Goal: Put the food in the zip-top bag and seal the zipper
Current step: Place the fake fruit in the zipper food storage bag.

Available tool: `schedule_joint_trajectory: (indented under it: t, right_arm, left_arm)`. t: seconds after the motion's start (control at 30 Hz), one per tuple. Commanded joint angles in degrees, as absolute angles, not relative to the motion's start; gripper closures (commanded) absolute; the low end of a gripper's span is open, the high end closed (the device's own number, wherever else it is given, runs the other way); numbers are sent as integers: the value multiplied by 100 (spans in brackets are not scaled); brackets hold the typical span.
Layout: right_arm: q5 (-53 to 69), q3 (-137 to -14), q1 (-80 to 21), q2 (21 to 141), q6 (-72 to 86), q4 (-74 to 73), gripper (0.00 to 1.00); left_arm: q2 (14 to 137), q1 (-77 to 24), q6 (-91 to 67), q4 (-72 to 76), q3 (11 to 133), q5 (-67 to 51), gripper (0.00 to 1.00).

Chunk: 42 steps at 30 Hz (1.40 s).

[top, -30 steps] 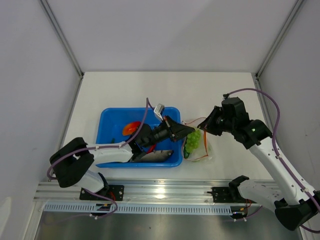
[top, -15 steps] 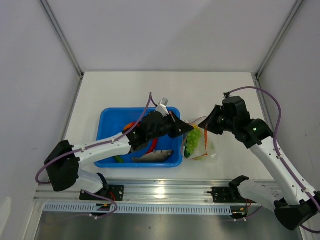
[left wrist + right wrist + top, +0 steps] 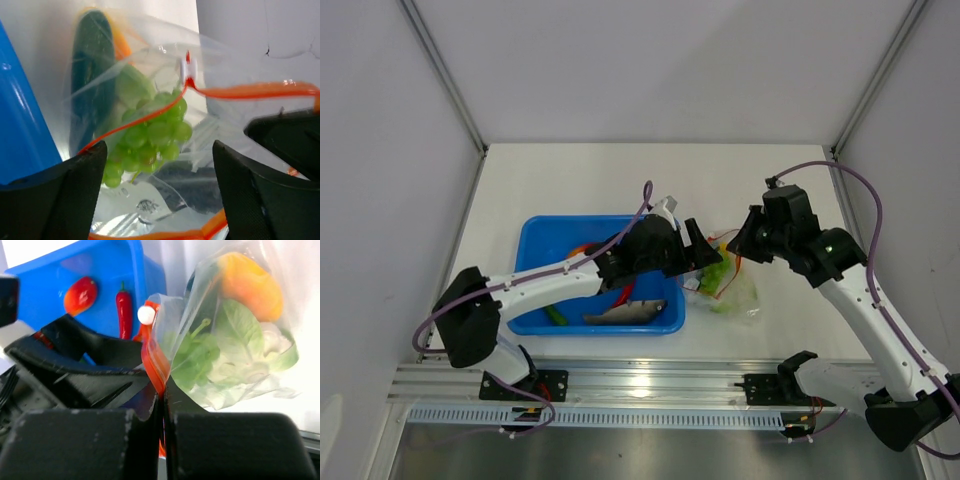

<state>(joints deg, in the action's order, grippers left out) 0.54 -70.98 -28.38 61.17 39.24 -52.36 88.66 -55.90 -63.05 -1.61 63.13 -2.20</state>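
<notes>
1. The clear bag (image 3: 730,288) lies on the white counter (image 3: 570,180), just beside the right wall of the blue tray (image 3: 535,240), and its mouth faces the tray.
2. Inside the bag are a bunch of green grapes (image 3: 150,135), a dark green cucumber (image 3: 90,75), a yellow-orange mango (image 3: 247,277), a white cauliflower (image 3: 272,342) and a pale green leafy piece (image 3: 235,320).
3. The zipper (image 3: 240,91) is unsealed. One orange edge runs above the grapes and the other runs low in the left wrist view, so the mouth gapes. A white slider (image 3: 146,315) sits on the strip.
4. The tray holds a red tomato (image 3: 80,294), a red chili (image 3: 123,307), a grey fish (image 3: 625,314) and a small green piece (image 3: 555,316).
5. The left arm reaches across the tray. The left tool (image 3: 160,165) is at the bag's mouth with its fingers spread wide, and nothing is gripped between them.
6. The right arm bends in from the right. The right tool (image 3: 161,395) is pinched tight on the zipper and lifts that edge of the mouth.
</notes>
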Motion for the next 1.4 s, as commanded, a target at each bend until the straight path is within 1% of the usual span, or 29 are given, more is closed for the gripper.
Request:
schedule_joint_trajectory:
  t: [0.0, 0.03, 0.13, 0.27, 0.3, 0.37, 0.43, 0.47, 0.5, 0.53, 0.6, 0.63, 0.7, 0.77, 0.83, 0.9, 0.93, 0.97, 1.07, 1.1, 1.17, 1.27, 1.37]
  right_arm:
    - [-290, -7400, -2821, 6073, 3639, -5177, 100]
    - [-299, -7400, -2821, 6073, 3621, -5185, 100]
    - [-290, -7444, -2821, 6082, 3586, -5194, 100]
    - [-237, -7479, -2821, 6091, 3577, -5203, 100]
    - [-229, -7479, -2830, 6082, 3577, -5221, 100]
    - [-202, -7488, -2821, 6065, 3586, -5229, 100]
    - [-193, -7471, -2813, 6038, 3595, -5229, 100]
    - [-193, -7453, -2821, 6029, 3595, -5229, 100]
    - [-202, -7444, -2821, 6021, 3586, -5247, 100]
    - [-211, -7436, -2821, 6021, 3586, -5256, 100]
    - [-237, -7427, -2830, 6021, 3577, -5265, 100]
    - [-246, -7418, -2821, 6003, 3568, -5273, 100]
    - [-281, -7366, -2821, 5986, 3568, -5291, 100]
    - [-299, -7313, -2813, 5933, 3533, -5309, 100]
    - [-343, -7225, -2813, 5898, 3498, -5326, 100]
    - [-386, -7172, -2813, 5862, 3463, -5352, 100]
    - [-430, -7128, -2813, 5845, 3445, -5361, 100]
    - [-448, -7111, -2813, 5827, 3428, -5361, 100]
    - [-475, -7040, -2813, 5810, 3402, -5344, 100]
    - [-466, -7023, -2813, 5818, 3401, -5335, 100]
    - [-440, -6970, -2813, 5827, 3393, -5335, 100]
    - [-413, -6900, -2813, 5810, 3401, -5300, 100]
    - [-404, -6899, -2812, 5810, 3410, -5291, 100]
  left_arm:
    - [8316, -5765, -5565, -343, 6487, 307, 12]
    - [8193, -5809, -5329, -360, 6460, 534, 7]
    - [7735, -5924, -4941, -579, 6425, 1026, 3]
    - [7279, -5959, -4781, -966, 6284, 1387, 5]
    - [7190, -5959, -4729, -967, 6084, 1415, 6]
    - [7067, -5950, -4729, -967, 5951, 1494, 9]
    - [6952, -5959, -4763, -993, 5722, 1503, 15]
    - [6926, -5950, -4772, -976, 5582, 1451, 21]
    - [6917, -5950, -4781, -941, 5581, 1389, 21]
    - [6917, -5950, -4790, -845, 5477, 1328, 26]
    - [6926, -5950, -4860, -835, 5423, 1283, 31]
    - [6908, -5950, -4869, -922, 5405, 1335, 36]
    - [6838, -5872, -4782, -967, 5405, 1519, 43]
    - [6724, -5722, -4685, -1115, 5458, 1512, 43]
    - [6689, -5389, -4588, -1361, 5554, 1503, 40]
    - [6671, -5021, -4562, -1799, 5712, 1529, 34]
    - [6671, -4879, -4588, -1941, 5722, 1599, 27]
    - [6714, -4747, -4631, -2099, 5748, 1626, 24]
    - [6864, -4185, -4912, -2880, 5932, 1854, 3]
    - [6986, -3923, -5113, -3100, 6054, 1924, 0]
    - [7101, -3527, -5369, -3488, 6064, 1925, 1]
    - [7216, -3096, -5747, -3638, 5916, 1890, 1]
    - [7277, -2848, -6484, -3674, 5722, 1916, 1]
